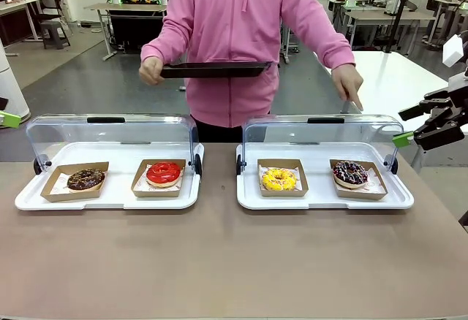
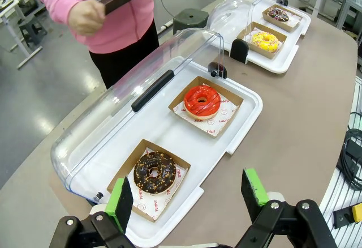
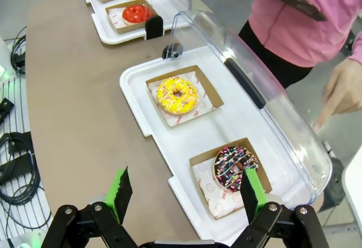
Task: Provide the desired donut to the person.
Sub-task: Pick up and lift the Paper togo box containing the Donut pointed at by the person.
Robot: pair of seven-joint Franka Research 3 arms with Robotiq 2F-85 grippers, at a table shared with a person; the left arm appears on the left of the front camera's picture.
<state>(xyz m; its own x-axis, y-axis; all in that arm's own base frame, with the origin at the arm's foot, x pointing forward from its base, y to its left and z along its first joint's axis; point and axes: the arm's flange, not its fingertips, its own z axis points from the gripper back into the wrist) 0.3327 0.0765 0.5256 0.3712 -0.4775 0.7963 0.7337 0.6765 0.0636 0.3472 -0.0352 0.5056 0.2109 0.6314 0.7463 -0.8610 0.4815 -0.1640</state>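
Our left gripper hangs with its jaws wide apart and nothing between them, off the left end of the left white tray. Closest to it is a chocolate donut with nut crumbs in a brown paper boat. A red-glazed donut sits in a second boat further right on the same tray. The tray's clear lid is swung up and back on the far side.

Our right gripper is also spread open and empty, and it sits off the right end of the right white tray. Nearest its green pads lies a chocolate donut with coloured sprinkles. To the left of that is a yellow-iced donut, and each has its own boat. The clear lid on this tray is raised as well.

Both trays rest side by side on the brown table. Across it stands the person in a pink hooded sweatshirt. The hand on the left of the scene holds a dark flat tray level at the waist. The hand on the right of the scene points an index finger downward just behind the right lid, roughly in line with the sprinkled donut, without touching the lid.
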